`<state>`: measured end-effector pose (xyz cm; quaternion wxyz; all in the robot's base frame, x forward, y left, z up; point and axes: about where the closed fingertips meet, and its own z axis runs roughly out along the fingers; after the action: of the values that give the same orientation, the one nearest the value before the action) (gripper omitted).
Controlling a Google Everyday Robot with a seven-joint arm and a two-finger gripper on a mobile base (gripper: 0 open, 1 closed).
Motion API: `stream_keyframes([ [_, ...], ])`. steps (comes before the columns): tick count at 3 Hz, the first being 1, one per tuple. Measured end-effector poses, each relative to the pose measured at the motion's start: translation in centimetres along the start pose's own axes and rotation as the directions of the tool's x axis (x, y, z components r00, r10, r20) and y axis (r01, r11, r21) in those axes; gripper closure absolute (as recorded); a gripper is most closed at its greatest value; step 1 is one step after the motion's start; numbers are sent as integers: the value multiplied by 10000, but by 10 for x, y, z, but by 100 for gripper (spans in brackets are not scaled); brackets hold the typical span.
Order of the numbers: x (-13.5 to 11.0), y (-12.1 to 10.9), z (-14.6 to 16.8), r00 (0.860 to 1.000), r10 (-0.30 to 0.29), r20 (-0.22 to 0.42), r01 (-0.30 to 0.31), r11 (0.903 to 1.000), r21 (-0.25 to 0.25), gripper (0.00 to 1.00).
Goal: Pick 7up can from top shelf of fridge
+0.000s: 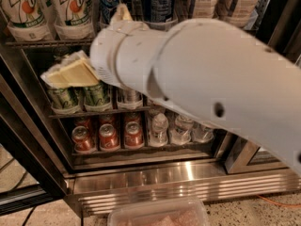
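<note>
Behind everything stood the fridge (188, 180), its racks full of drinks. Cream fingers (70, 74) were spread apart and held nothing. The gripper (87, 44) sat left of centre, just below the top shelf (42, 43). Its white arm (211, 79) filled the right. Two 7up cans (70, 8) stood upper left on that shelf.

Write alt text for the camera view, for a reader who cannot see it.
A large white robot arm fills the frame, its gripper in front of the fridge just below the top shelf, where two 7up cans stand at upper left. Lower racks hold green cans and red cans.
</note>
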<state>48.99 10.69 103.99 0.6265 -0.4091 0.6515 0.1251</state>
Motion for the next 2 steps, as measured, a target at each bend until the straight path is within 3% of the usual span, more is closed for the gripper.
stream_keyframes([
  [1, -33, 9, 31, 9950, -12, 998, -31, 9991, 427, 15],
  [2, -47, 18, 47, 9886, 148, 1498, -277, 9960, 844, 24],
])
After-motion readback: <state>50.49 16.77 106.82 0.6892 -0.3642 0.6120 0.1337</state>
